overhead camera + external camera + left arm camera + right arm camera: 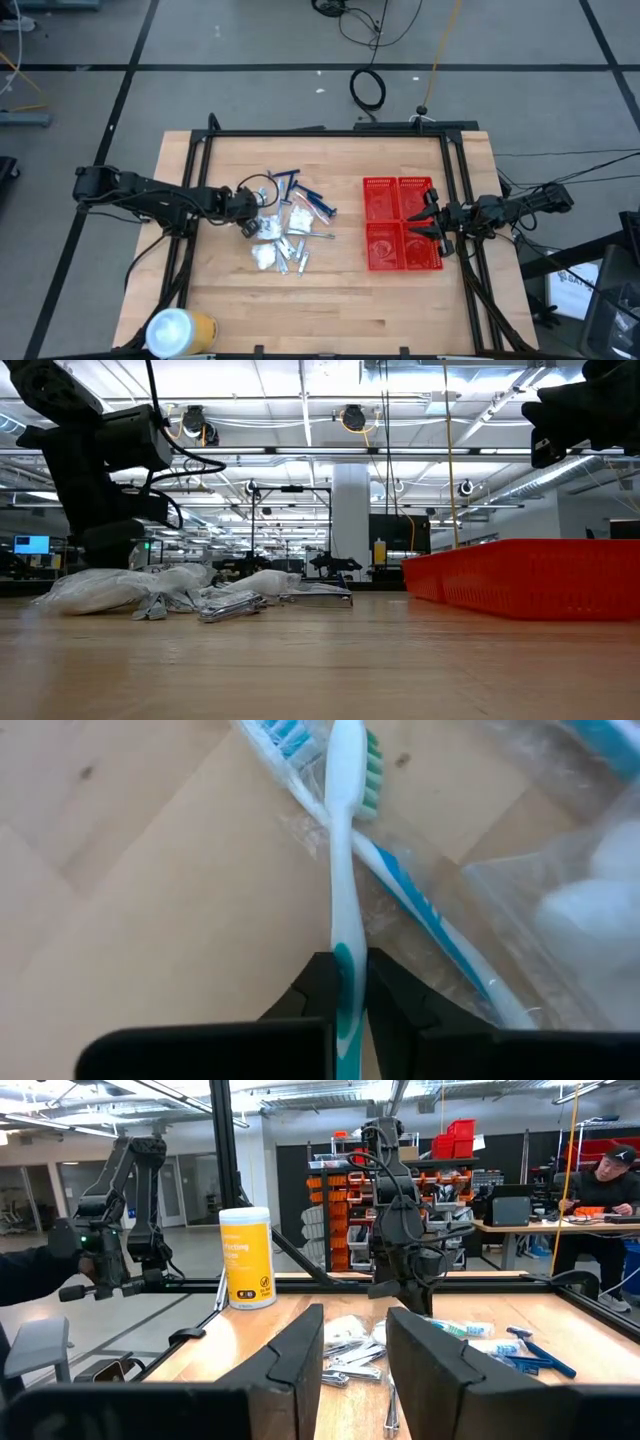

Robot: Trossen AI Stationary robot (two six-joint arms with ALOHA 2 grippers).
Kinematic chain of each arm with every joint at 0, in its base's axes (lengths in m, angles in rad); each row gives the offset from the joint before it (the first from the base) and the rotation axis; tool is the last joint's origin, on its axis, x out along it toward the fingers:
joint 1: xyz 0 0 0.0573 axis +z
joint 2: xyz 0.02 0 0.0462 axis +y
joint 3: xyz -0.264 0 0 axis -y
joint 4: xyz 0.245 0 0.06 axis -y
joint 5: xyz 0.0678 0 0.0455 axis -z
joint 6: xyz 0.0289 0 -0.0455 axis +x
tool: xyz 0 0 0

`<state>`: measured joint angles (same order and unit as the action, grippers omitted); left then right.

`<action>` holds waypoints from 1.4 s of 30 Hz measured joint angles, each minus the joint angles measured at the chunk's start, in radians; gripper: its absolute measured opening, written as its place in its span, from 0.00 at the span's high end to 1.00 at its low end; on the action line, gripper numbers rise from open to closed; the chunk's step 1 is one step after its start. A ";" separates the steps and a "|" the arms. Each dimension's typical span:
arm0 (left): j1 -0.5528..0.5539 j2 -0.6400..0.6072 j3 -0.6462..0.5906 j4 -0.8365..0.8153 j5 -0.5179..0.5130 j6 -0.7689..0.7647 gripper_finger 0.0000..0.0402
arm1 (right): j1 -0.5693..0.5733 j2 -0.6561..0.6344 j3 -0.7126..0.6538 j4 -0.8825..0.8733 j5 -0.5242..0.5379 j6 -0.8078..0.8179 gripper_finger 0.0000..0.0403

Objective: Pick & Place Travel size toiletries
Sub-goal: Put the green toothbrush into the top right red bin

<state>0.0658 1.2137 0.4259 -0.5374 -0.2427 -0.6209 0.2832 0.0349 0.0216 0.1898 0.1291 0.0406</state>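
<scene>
The toiletries lie in a loose pile (285, 235) on the wooden table: white crinkly packets, silver nail clippers and blue-handled razors (310, 195). The pile also shows in the low view (180, 590). My left gripper (252, 208) is at the pile's left edge, shut on a white toothbrush (345, 870) with teal grip and green-white bristles. A second, blue-striped toothbrush in a clear wrapper (420, 900) lies under it. My right gripper (430, 222) is open (355, 1330) and waits over the red basket's (366, 225) right half. My left gripper (348, 965) pinches the toothbrush's handle at its teal grip (346, 945) between the two fingers. The fingers slant down from the table's left, and the brush runs on ahead along them. Its neck crosses over the wrapped toothbrush; whether it is lifted clear I cannot tell.
The red four-compartment basket (540, 575) stands on the table's right half. A white-and-yellow roll (178, 330) stands at the near left corner, and shows in the right wrist view too (246, 1255). A black frame rims the table. A person sits far off (605, 1175).
</scene>
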 joint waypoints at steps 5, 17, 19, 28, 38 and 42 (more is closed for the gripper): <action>-0.001 -0.026 0.039 -0.013 -0.021 -0.019 0.98 | 0.000 0.000 0.000 0.000 0.000 0.000 0.75; -0.083 -0.070 0.295 -0.057 -0.124 0.142 0.99 | 0.000 0.000 0.000 0.000 0.000 0.000 0.75; -0.095 -0.070 0.319 -0.045 -0.136 0.157 0.99 | 0.000 0.000 0.000 0.000 0.000 0.000 0.75; -0.115 -0.071 0.349 -0.093 -0.165 0.130 0.98 | 0.000 0.000 0.000 0.000 0.000 0.000 0.75; -0.102 0.005 0.242 -0.246 -0.177 -0.118 0.99 | 0.000 0.000 0.000 0.000 0.000 0.000 0.75; -0.091 0.050 0.179 -0.213 -0.153 -0.183 0.98 | 0.000 0.000 0.000 0.000 0.000 0.000 0.75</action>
<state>-0.0248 1.2641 0.6050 -0.7506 -0.3957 -0.8042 0.2832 0.0349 0.0218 0.1899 0.1291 0.0407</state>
